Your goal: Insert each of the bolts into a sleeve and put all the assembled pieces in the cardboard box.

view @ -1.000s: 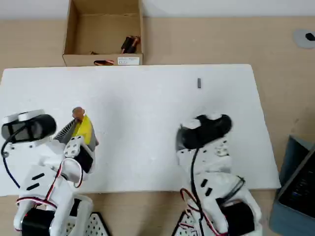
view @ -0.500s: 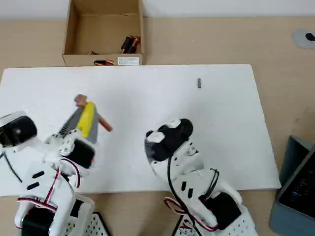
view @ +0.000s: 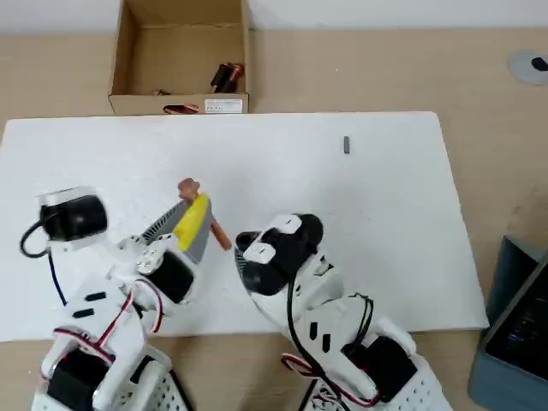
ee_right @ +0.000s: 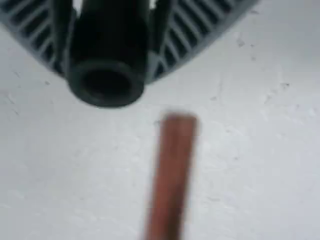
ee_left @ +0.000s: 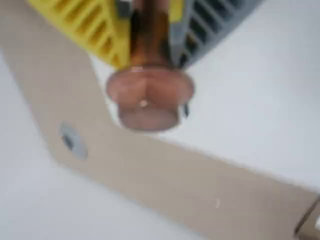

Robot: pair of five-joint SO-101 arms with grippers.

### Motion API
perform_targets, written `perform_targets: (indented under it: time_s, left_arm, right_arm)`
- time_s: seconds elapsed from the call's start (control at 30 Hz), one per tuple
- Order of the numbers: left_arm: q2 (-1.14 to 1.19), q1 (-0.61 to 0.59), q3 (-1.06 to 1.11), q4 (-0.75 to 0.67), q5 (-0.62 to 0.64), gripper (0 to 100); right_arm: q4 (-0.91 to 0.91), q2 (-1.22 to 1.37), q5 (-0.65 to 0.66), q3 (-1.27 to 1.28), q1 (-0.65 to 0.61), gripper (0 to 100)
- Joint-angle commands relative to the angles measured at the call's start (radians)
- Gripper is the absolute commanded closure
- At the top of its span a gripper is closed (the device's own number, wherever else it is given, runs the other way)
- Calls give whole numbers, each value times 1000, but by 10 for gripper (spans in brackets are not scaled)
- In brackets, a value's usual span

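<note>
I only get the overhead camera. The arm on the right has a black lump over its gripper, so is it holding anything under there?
Observer: Yes. Its wrist view shows the right gripper shut on a black sleeve, with the hollow end towards the camera.
Operator: And the copper bolt in the left gripper, is it inside that sleeve?
Observer: Not yet. In the right wrist view the tip of the bolt's shaft sits just beside the sleeve's mouth, outside it.
Operator: How is the bolt held?
Observer: The left wrist view shows the gripper pinching the shaft right behind a wide flanged head.
</note>
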Motion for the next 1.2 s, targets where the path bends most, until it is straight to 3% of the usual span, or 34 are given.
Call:
perform_targets:
  time_s: [0.0,0.37,0.57,0.93,1.17]
  left_arm:
    - [-5,12,18,-60,5,999]
    - [-5,15,61,-129,0,999]
    - [-5,126,54,-46,-3,999]
    - [-5,135,61,-38,-169,999]
    - [-5,143,61,-31,-183,999]
  right_arm:
    - [-29,-136,-3,-31,-42,989]
    - [-29,-136,-3,-41,-62,989]
    - [-29,-136,-3,-42,-62,989]
    - [-23,-136,-3,-73,-61,989]
    - [-25,-136,-3,-73,-61,989]
